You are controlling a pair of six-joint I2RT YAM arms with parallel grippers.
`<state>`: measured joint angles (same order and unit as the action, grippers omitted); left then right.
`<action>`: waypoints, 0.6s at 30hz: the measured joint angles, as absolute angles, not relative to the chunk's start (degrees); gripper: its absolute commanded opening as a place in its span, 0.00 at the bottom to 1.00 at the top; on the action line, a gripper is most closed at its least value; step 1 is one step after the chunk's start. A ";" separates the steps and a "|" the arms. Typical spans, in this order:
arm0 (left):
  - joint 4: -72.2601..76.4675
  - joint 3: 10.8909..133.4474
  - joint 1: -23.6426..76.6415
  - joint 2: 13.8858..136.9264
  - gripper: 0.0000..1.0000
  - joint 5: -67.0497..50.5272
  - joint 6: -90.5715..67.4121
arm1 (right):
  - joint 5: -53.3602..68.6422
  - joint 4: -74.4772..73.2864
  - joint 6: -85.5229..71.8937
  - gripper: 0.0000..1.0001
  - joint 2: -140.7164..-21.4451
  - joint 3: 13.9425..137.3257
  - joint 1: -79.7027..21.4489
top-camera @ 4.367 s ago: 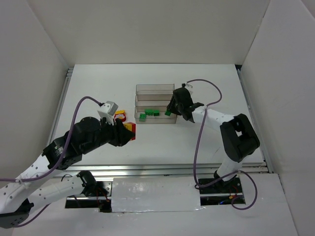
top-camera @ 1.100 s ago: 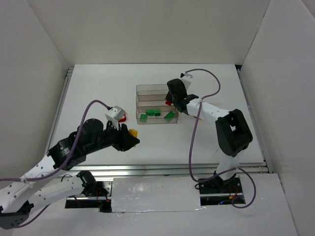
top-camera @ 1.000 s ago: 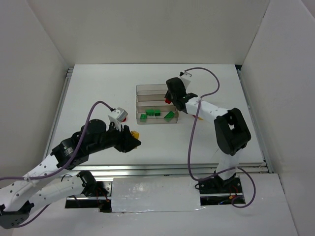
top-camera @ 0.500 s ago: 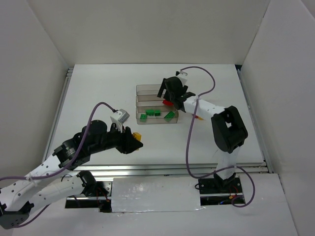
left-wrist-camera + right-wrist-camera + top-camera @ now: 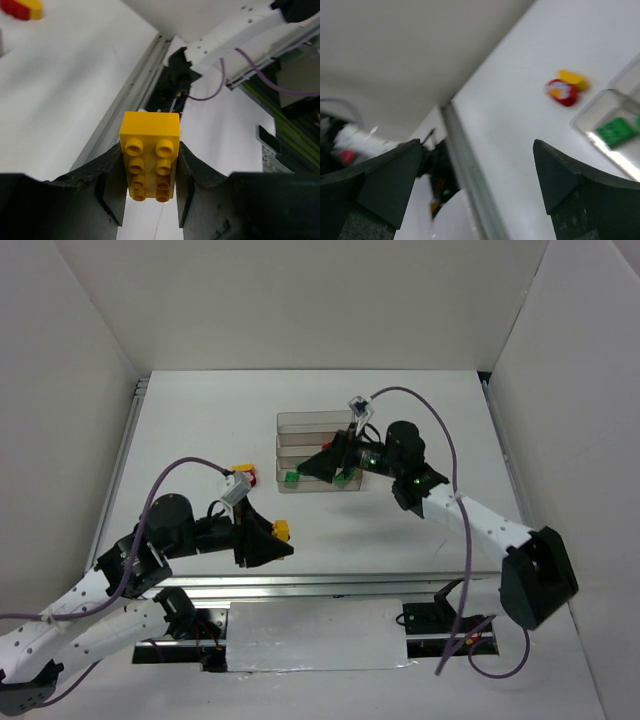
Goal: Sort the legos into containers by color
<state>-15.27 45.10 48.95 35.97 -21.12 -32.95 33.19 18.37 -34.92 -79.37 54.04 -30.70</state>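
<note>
My left gripper (image 5: pixel 270 542) is shut on a yellow lego (image 5: pixel 283 531) near the table's front edge. In the left wrist view the yellow lego (image 5: pixel 150 155) sits between both fingers, studs facing the camera. A red and yellow stack of legos (image 5: pixel 245 476) lies on the table left of the containers (image 5: pixel 300 421), clear troughs joined side by side. Green legos (image 5: pixel 291 478) lie in the nearest trough. My right gripper (image 5: pixel 318 466) hovers over the containers, open and holding nothing. The right wrist view shows the stack (image 5: pixel 564 90), a green lego (image 5: pixel 617 131) in a trough, and the gripper (image 5: pixel 475 185).
White walls enclose the table on three sides. A metal rail (image 5: pixel 130 445) runs along the left edge and another rail (image 5: pixel 380 583) along the front. Purple cables loop from both arms.
My right gripper has opened, let go of the red lego over the containers, and swung to point left. My left arm has drawn back toward the front edge, still gripping the yellow lego.
</note>
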 measured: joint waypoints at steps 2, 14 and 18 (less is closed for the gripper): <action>-13.23 44.69 48.95 34.65 0.00 -24.47 -32.91 | 39.09 24.82 -38.26 1.00 -72.62 47.94 -32.27; -3.46 44.01 48.95 35.79 0.00 -35.35 -33.39 | 44.18 36.62 -43.55 0.90 -53.25 38.54 -46.63; -1.23 43.97 48.93 37.39 0.00 -36.71 -33.47 | 42.96 34.89 -41.69 0.87 -53.23 38.65 -49.52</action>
<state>-1.23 43.97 48.93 37.39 -36.71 -33.47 42.96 34.89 -41.69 -53.23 38.65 -49.52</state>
